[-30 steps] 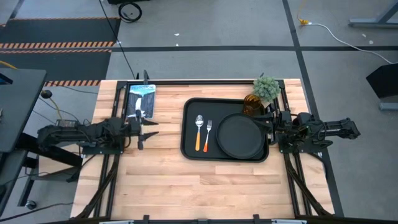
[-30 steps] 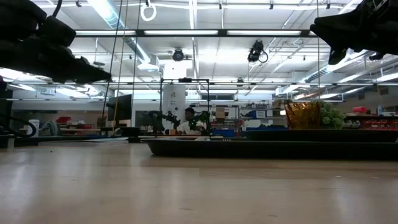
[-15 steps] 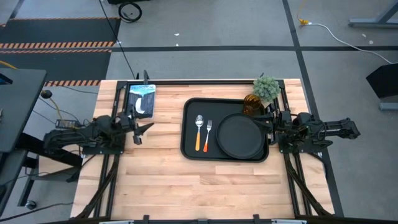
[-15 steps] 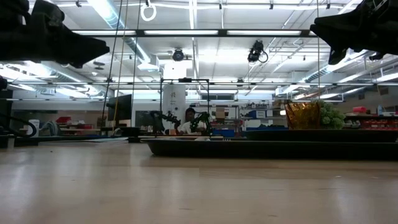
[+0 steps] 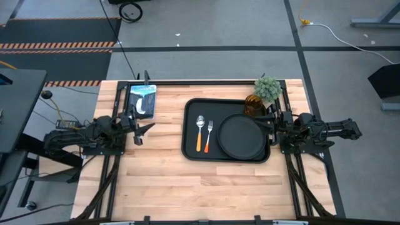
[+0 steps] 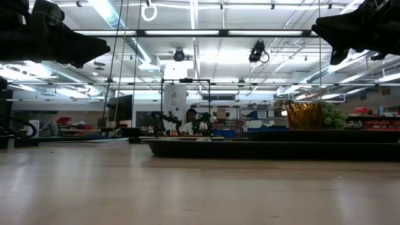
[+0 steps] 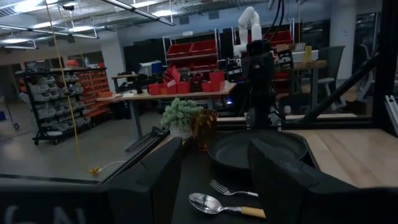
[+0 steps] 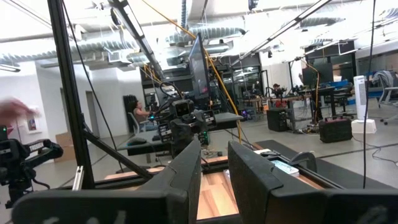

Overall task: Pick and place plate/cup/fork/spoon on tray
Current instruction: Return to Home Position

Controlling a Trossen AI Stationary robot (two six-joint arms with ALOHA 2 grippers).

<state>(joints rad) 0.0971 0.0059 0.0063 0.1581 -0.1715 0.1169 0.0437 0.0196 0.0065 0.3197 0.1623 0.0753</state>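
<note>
The black tray [image 5: 190, 125] lies on the table right of centre. On it lie the round black plate [image 5: 240, 136], on the right, and the spoon [image 5: 200, 132] and the fork [image 5: 209, 134], side by side on the tray's left half. The amber cup [image 5: 252, 104] stands at the tray's far right corner. My left gripper [image 5: 139, 130] is open and empty, left of the tray and above the table. Its wrist view shows the spoon [image 7: 224, 205], the fork [image 7: 233, 188], the plate [image 7: 258, 148] and the cup [image 7: 204, 129] ahead. My right gripper [image 5: 273, 128] is open and empty at the tray's right edge.
A small green plant [image 5: 267, 89] stands just beyond the cup at the far right. A blue and white flat package [image 5: 142, 100] lies at the far left, beside my left gripper. Bare wood runs along the near side of the table. A person sits far off in the room [image 6: 189, 119].
My left gripper has drawn back from the tray toward the table's left edge and has risen a little. The things on the tray have not moved.
</note>
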